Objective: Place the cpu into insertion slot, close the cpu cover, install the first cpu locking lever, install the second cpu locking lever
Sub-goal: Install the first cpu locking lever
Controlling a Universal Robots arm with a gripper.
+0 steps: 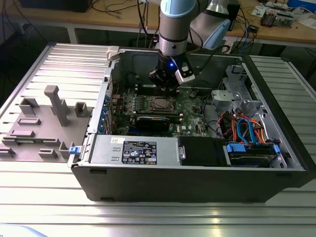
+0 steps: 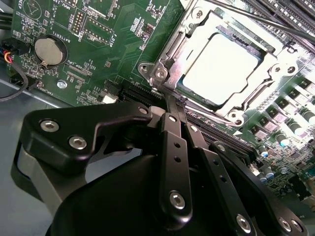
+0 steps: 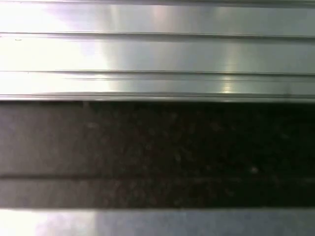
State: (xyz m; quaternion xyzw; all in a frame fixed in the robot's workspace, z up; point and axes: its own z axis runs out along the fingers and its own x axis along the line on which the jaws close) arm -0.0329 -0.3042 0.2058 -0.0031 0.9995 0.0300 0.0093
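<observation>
Claw (image 2: 173, 101) tips sit pinched together on a thin metal lever (image 2: 170, 98) at the corner of the insertion slot (image 2: 172, 44). You can see the cpu (image 2: 219, 66) lying flat in that slot, with the cpu cover (image 2: 268, 81) shut down around it. All of this sits inside the open computer case (image 1: 197, 182) on the bench (image 1: 148, 217).

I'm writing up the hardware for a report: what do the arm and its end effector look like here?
The arm is a silver-grey tube with pale blue joint caps and a dark wrist section showing a small blue light. The end effector is matte black, built of flat linkage bars joined by round silver screws and tapering to slim fingers. A white block sits at its side in the exterior view.
</observation>
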